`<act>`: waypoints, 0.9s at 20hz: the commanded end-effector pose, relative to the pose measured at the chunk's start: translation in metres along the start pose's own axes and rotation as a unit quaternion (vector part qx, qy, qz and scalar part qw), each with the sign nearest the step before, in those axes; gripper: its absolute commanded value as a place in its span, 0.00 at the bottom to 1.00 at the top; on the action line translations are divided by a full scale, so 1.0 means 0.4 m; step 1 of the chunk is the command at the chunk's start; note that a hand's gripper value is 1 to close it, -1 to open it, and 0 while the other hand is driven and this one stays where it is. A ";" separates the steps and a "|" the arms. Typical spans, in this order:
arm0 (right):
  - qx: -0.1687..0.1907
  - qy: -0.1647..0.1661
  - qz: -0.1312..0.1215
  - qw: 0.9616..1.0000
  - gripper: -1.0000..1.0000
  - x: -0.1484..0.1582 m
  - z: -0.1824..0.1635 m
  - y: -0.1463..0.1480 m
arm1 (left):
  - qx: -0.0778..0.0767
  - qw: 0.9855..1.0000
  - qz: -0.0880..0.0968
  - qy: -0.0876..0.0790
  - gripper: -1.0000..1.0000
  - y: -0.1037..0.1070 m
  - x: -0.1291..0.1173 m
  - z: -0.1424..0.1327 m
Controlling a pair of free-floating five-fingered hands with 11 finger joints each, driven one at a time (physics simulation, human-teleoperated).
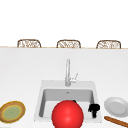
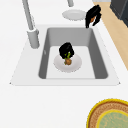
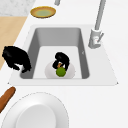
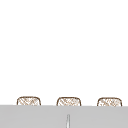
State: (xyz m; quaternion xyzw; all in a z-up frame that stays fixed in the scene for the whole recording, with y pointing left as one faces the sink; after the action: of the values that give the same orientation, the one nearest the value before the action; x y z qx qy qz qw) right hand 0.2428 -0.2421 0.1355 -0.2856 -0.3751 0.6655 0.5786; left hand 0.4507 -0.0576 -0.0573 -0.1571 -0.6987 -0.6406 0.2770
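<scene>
Left robot hand (image 2: 66,50) pinches a kiwi (image 3: 61,72) over the sink's plate (image 2: 75,65); the front view's red ball (image 1: 67,114) blocks it.

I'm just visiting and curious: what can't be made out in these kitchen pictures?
- Front view: a red ball hides the sink's middle and most of the left hand.
- Side views: the small green item on the plate there is too small to identify.
- Front view: the brown stick is cut off by the right edge.
</scene>
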 end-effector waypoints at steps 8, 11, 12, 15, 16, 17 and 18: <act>0.000 0.000 0.000 1.000 0.50 0.000 0.000 0.000 | -0.029 0.999 -0.005 0.025 0.00 -0.005 -0.058 -0.008; 0.000 0.000 0.000 1.000 0.50 0.000 0.000 0.000 | -0.034 0.999 -0.008 0.041 0.00 0.034 -0.006 0.006; 0.000 0.000 0.000 1.000 0.50 0.000 0.000 0.000 | -0.026 0.999 -0.003 0.036 0.00 0.044 0.004 0.006; 0.000 0.000 0.000 1.000 0.50 0.000 0.000 0.000 | -0.026 0.999 0.012 0.039 0.00 0.028 0.009 0.033; 0.000 0.000 0.000 1.000 0.50 0.000 0.000 0.000 | -0.030 0.999 0.016 0.036 0.00 0.022 0.019 0.042; 0.000 0.000 0.000 1.000 0.50 0.000 0.000 0.000 | -0.032 0.999 0.026 0.027 0.00 0.018 0.026 0.049; 0.000 0.000 0.000 1.000 0.50 0.000 0.000 0.000 | -0.032 0.999 0.036 0.025 0.00 0.019 0.026 0.056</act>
State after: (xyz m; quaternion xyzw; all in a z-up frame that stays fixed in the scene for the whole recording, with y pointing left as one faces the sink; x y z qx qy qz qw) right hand 0.2428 -0.2421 0.1355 -0.2856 -0.3751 0.6655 0.5786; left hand 0.4507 -0.0445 -0.0455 -0.1592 -0.6658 -0.6649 0.2989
